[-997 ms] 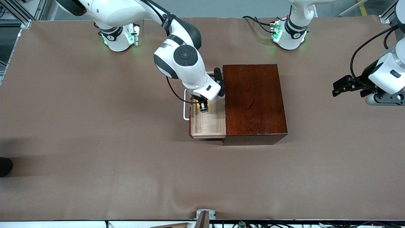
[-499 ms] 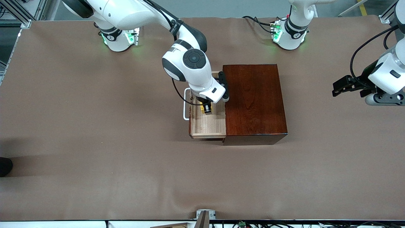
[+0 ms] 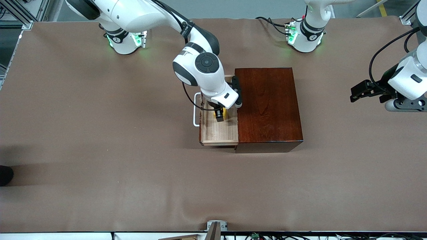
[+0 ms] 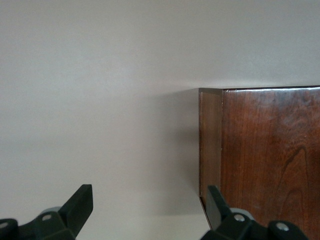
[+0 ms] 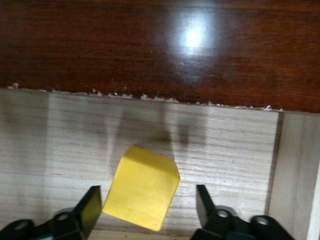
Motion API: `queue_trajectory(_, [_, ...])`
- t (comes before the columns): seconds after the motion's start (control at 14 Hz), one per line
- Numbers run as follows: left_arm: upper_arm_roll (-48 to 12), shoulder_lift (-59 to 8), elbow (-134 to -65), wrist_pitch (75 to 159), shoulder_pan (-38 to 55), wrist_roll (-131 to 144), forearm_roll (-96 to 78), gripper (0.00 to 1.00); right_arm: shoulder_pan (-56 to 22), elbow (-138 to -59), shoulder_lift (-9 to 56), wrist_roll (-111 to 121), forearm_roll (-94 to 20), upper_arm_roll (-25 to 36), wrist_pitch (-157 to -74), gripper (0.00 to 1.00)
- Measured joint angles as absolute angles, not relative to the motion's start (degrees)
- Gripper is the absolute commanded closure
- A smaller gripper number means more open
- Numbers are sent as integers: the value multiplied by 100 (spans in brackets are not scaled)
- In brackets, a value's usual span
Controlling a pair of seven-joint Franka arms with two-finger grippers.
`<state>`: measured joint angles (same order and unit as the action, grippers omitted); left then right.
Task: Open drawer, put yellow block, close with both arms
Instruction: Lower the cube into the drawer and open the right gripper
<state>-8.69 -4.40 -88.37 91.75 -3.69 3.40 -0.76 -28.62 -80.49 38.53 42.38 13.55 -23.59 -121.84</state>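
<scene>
Here, in the front view, the drawer [image 3: 219, 128] stands pulled out of the dark wooden box [image 3: 268, 106] toward the right arm's end of the bench [image 3: 100, 150]. The right claw [image 3: 221, 115] is over the drawer, with the yellow block [image 3: 226, 114] just beside it. The left claw [image 3: 362, 90] waits over the bench near the left arm's end, fingers apart and empty.

In the left wrist view, the left claw [image 4: 147, 210] is spread beside a corner of the box [image 4: 270, 150].

In the right wrist view, the right claw [image 5: 147, 207] is spread wide; the block [image 5: 142, 187] sits tilted between the fingers [image 5: 90, 207], touching neither, above the drawer floor [image 5: 225, 145].
</scene>
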Motion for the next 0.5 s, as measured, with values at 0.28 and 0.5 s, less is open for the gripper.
queue_trajectory(0.28, [-870, -449, -8839, 9187, -369, 340, -76, 0, -2858, -7991, 3851, 4180, 1355, -2332, -12184, 0])
queue_trajectory(0.5, [-878, -474, -8839, 9197, -369, 355, -77, 0, -2790, -7909, 3837, 3796, 1355, -2311, -12104, 0])
